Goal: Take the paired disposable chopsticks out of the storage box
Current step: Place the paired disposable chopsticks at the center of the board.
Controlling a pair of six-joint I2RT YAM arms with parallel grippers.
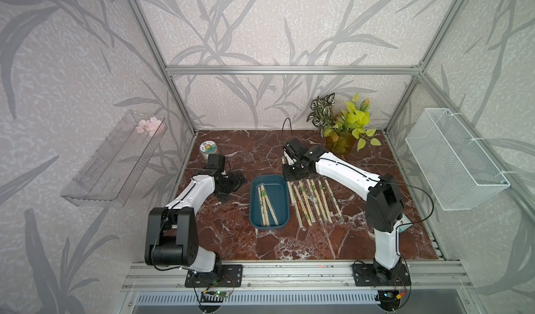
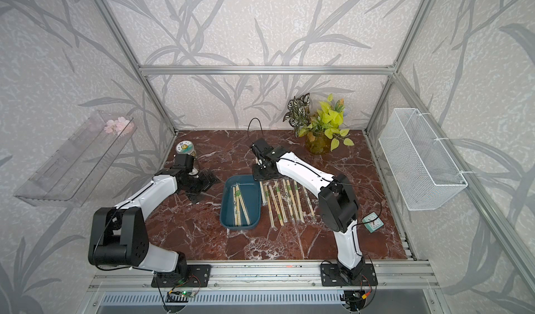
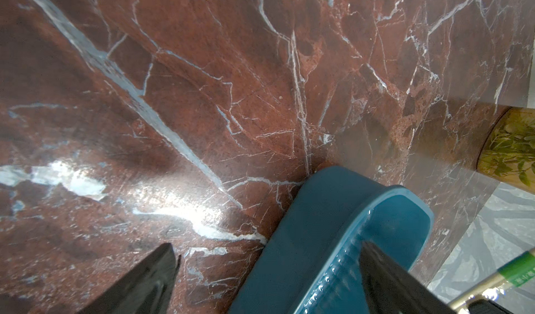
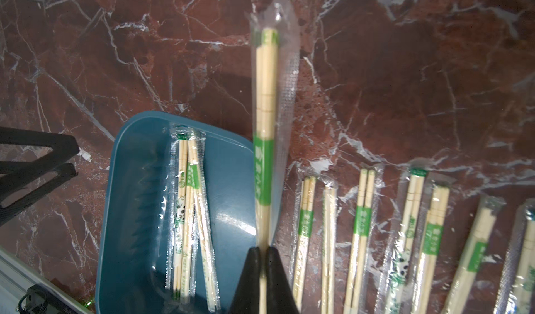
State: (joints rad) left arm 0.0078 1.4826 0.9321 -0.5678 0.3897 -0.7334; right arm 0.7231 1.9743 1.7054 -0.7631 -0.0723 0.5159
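The storage box (image 1: 278,192) is a shallow teal tray at the table's middle, also seen in a top view (image 2: 252,194) and in the right wrist view (image 4: 139,199). About three wrapped chopstick pairs (image 1: 265,205) (image 4: 188,211) lie in it. My right gripper (image 1: 291,165) (image 4: 264,250) is shut on one wrapped pair with a green band (image 4: 265,124), held above the box's far right corner. Several more pairs (image 1: 312,202) (image 4: 362,225) lie in a row on the marble to the right of the box. My left gripper (image 1: 231,185) (image 3: 266,243) stands open and empty beside the box's left wall (image 3: 318,240).
A potted plant (image 1: 341,130) stands at the back right and a round tin (image 1: 209,149) at the back left. A clear shelf (image 1: 113,159) hangs on the left wall and a white wire basket (image 1: 454,162) on the right. A small green clock (image 2: 373,221) lies near the right arm.
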